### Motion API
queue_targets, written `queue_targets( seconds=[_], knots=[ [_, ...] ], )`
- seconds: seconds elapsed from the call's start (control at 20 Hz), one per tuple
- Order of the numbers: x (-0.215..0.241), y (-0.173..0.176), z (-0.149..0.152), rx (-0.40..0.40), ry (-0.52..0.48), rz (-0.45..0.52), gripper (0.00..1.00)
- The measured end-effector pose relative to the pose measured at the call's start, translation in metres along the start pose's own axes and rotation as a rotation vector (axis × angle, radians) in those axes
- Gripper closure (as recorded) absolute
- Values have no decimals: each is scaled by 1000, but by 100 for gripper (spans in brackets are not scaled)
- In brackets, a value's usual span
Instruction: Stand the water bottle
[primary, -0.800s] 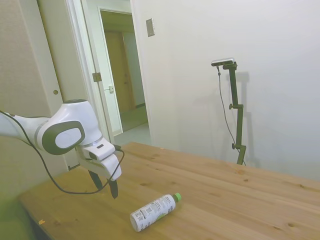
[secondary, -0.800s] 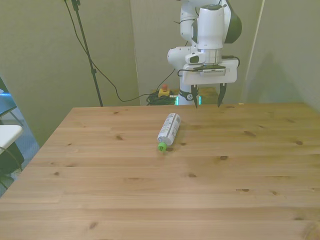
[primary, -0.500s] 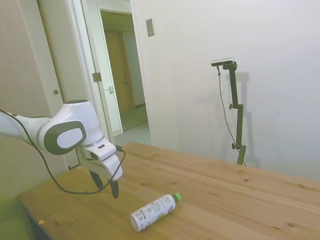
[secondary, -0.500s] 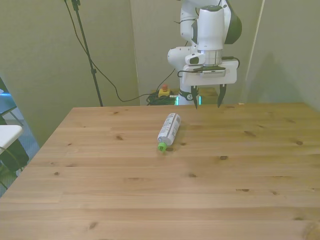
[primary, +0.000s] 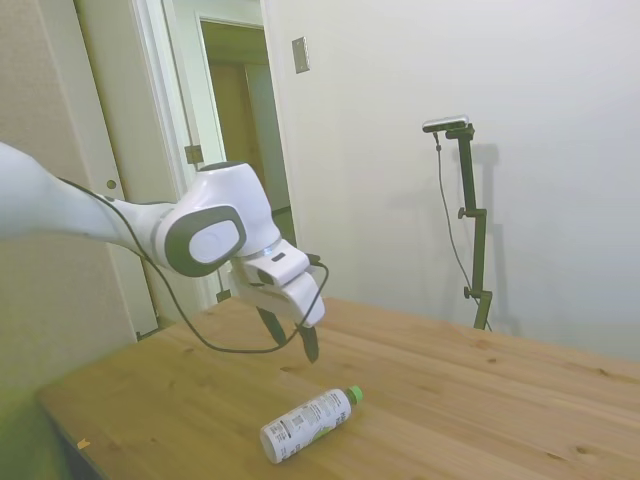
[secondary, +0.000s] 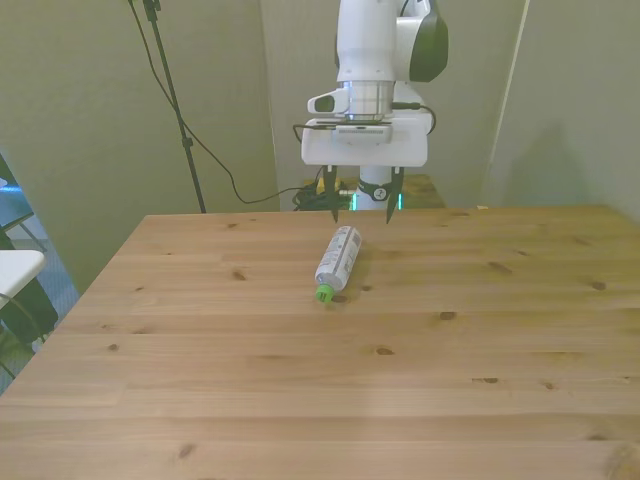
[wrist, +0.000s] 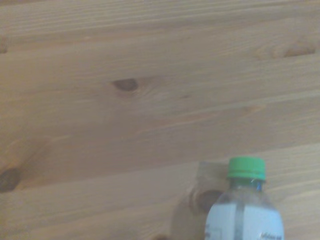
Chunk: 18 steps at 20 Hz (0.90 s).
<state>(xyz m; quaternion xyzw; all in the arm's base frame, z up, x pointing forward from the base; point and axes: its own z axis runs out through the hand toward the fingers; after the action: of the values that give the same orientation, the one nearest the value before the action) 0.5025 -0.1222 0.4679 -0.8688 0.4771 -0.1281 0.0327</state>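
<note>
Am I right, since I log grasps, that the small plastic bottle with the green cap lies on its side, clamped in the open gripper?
Not clamped. The small plastic bottle with the green cap lies on its side, but the side view shows the open gripper above it, not touching.

The white arm is extended over the table's far edge, wrist bent downward. The gripper is held above the surface, its dark fingers spread apart and pointed down.
</note>
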Motion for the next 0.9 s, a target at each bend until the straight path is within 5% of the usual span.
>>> queue_targets(
  seconds=[0.65, 0.9],
  knots=[
    [55, -3, 93, -56, 4, 51, 0],
    [52, -4, 104, -70, -8, 47, 0]
  ],
)
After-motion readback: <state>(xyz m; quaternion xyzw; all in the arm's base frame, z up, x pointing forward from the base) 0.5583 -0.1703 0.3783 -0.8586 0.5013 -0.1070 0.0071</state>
